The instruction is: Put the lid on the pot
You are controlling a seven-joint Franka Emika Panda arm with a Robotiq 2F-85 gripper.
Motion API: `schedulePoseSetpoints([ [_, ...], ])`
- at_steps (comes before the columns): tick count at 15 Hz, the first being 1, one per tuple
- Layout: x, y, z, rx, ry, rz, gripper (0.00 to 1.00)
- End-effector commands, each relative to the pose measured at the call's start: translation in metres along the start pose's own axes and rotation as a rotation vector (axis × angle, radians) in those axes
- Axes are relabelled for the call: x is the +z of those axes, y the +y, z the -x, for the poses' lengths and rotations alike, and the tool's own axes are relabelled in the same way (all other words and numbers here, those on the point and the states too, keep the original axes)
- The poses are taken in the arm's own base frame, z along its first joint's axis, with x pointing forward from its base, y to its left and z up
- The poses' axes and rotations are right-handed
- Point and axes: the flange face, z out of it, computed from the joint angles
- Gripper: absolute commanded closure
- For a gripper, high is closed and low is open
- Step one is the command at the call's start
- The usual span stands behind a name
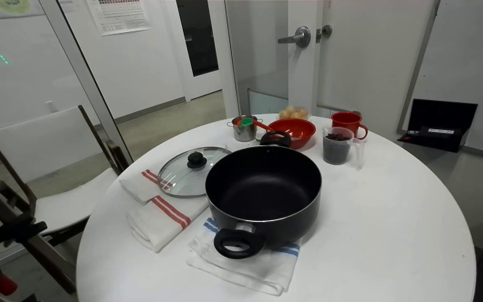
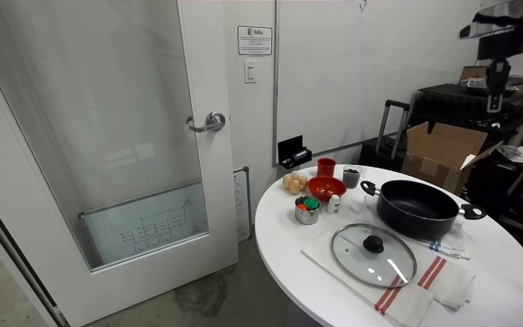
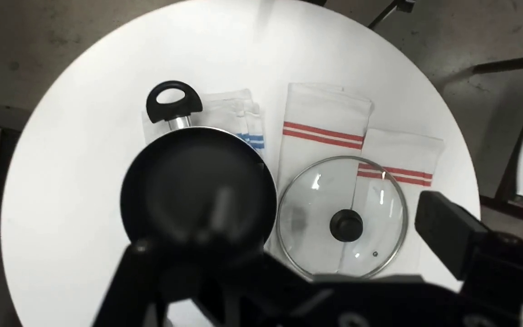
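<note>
In an exterior view a wall sign is noted, "Mila" read; its finer lines are too small to be read. Counted on the worktop: one black pot, one glass lid, two red-striped towels, one blue-striped towel, one red bowl, one red mug, one white bottle. A green item and an orange item are held in a steel cup; dark pieces in a clear measuring cup, placed at 2 o'clock from the pot. In the wrist view the lid is laid across the red-striped towels, just beside the pot at 3 o'clock; the pot is set on the blue-striped towel. The tool is held above the worktop, seen spread wide in the wrist view
</note>
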Motion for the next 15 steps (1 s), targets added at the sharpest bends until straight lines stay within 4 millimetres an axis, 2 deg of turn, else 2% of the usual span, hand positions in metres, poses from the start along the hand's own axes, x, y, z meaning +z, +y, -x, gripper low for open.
schedulePoseSetpoints([
  [1,0.029,-0.021,-0.047,-0.134,-0.012,0.023,0.00],
  [7,0.089,-0.056,-0.115,-0.289,-0.006,0.058,0.00],
  [15,0.181,-0.083,-0.188,-0.425,0.074,0.118,0.00],
])
